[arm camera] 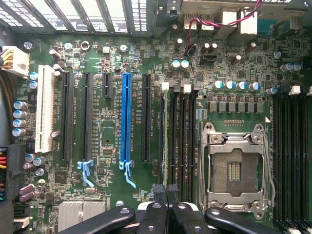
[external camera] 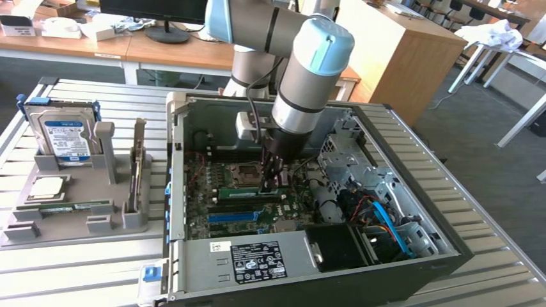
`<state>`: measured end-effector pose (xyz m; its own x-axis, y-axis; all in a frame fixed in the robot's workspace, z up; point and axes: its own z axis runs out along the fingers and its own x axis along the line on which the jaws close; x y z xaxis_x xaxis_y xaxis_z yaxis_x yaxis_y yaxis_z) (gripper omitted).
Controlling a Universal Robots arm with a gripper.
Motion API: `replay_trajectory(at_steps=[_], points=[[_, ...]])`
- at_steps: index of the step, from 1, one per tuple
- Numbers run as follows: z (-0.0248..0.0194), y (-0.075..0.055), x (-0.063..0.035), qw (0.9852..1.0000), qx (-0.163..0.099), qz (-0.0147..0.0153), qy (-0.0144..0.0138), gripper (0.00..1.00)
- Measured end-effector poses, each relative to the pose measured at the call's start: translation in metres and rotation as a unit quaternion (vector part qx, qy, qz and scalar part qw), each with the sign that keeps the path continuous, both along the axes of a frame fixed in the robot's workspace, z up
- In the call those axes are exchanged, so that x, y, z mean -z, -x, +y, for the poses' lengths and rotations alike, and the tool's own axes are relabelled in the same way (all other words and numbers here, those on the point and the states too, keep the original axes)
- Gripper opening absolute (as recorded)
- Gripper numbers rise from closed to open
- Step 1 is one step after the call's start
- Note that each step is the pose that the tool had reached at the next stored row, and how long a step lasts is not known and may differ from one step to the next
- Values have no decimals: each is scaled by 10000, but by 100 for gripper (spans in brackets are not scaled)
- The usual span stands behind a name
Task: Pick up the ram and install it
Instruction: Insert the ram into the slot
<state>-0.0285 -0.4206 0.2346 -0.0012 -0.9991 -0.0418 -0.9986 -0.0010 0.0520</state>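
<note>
The ram (external camera: 247, 190) is a thin green stick lying along a memory slot of the motherboard inside the open computer case. In the wrist view the ram (arm camera: 165, 136) is seen edge-on in the slot nearest the long black expansion slots. My gripper (external camera: 273, 187) reaches down into the case at one end of the stick. Its black fingers (arm camera: 166, 189) are shut on that end. Whether the stick is fully seated cannot be told.
The empty processor socket (arm camera: 234, 168) lies beside the memory slots, and a blue expansion slot (arm camera: 126, 117) on the other side. At the exterior view's left, a grey holder (external camera: 68, 227) carries a hard drive (external camera: 64, 137), a silver processor (external camera: 47, 187) and another upright ram stick (external camera: 139, 153).
</note>
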Motion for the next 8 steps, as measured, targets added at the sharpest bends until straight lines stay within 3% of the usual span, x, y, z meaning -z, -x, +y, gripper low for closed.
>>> replay_trajectory(at_steps=[8], points=[[2,0,9,10000,0,-1,-2,11]])
